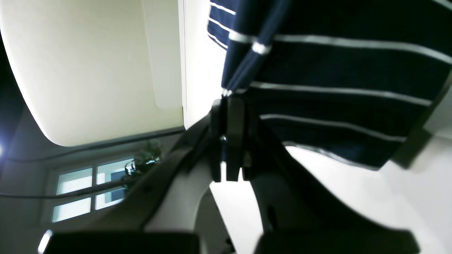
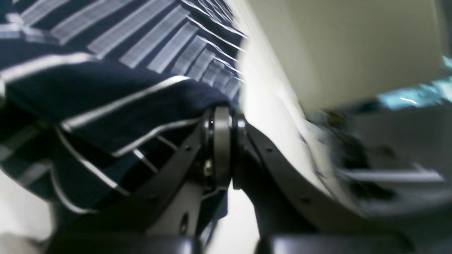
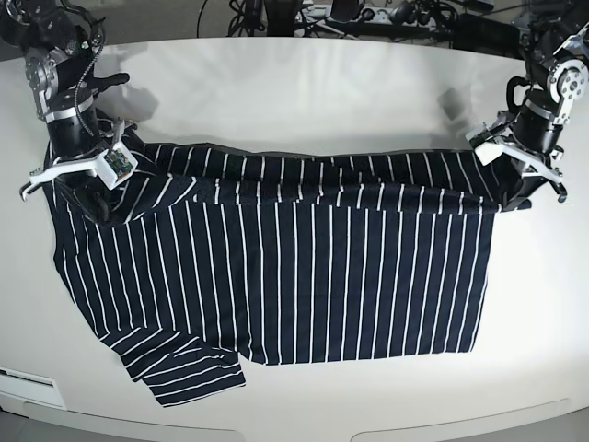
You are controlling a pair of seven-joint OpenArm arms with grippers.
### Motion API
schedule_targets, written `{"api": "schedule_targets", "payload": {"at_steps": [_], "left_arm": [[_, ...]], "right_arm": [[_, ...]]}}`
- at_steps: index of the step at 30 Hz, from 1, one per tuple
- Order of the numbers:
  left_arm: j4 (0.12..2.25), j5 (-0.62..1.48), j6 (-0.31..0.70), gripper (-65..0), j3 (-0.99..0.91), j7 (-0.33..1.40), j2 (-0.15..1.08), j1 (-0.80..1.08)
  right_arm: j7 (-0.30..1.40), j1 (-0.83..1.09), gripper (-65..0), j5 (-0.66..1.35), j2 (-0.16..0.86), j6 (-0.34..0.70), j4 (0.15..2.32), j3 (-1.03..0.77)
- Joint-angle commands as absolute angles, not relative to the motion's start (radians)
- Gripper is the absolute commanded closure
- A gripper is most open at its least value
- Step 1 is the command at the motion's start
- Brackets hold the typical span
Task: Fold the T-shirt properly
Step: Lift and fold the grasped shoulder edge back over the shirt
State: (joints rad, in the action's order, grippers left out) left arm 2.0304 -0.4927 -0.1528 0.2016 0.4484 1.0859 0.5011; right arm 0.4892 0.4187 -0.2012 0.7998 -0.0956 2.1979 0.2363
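White table [image 3: 304, 83] carries everything. T-shirt [image 3: 276, 267] spread flat across table centre toward near edge, 1 sleeve by near left corner, far hem folded over in narrow band. Right pincer [image 2: 222, 118] clenched on T-shirt corner at left edge. Left pincer [image 1: 231, 100] clenched on T-shirt corner at right edge.

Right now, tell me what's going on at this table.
Two robot arms are folding a dark navy T-shirt with thin white stripes on a white table. The left pincer and the right pincer are each shut on the far edge of the cloth, at opposite ends. The edge sits doubled over; most of the shirt lies flat, one sleeve sticking out near the front.
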Motion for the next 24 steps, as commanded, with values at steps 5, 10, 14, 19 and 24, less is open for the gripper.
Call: {"api": "schedule_targets", "payload": {"at_steps": [5, 10, 14, 19, 24], "left_arm": [[2.041, -0.487, -0.175, 0.0, 0.19, 0.423, 1.08, 0.495], [2.041, -0.476, -0.175, 0.0, 0.19, 0.402, 1.08, 0.495], [2.041, -0.477, -0.175, 0.0, 0.19, 0.383, 1.08, 0.495], [2.041, -0.476, -0.175, 0.0, 0.19, 0.384, 1.08, 0.495], [2.041, -0.477, -0.175, 0.0, 0.19, 0.38, 1.08, 0.495]], "right_arm": [[0.448, 0.304, 0.0, -0.15, 0.818, -0.079, 2.131, 0.228], [0.437, 0.201, 0.0, -0.104, 0.822, 0.044, 2.056, 0.228], [0.437, 0.134, 0.0, -0.026, 0.834, 0.079, 2.054, 0.228], [0.441, 0.067, 0.0, -0.044, 0.834, 0.046, 2.053, 0.228], [0.442, 0.061, 0.0, -0.014, 0.834, 0.05, 2.052, 0.228]]}}
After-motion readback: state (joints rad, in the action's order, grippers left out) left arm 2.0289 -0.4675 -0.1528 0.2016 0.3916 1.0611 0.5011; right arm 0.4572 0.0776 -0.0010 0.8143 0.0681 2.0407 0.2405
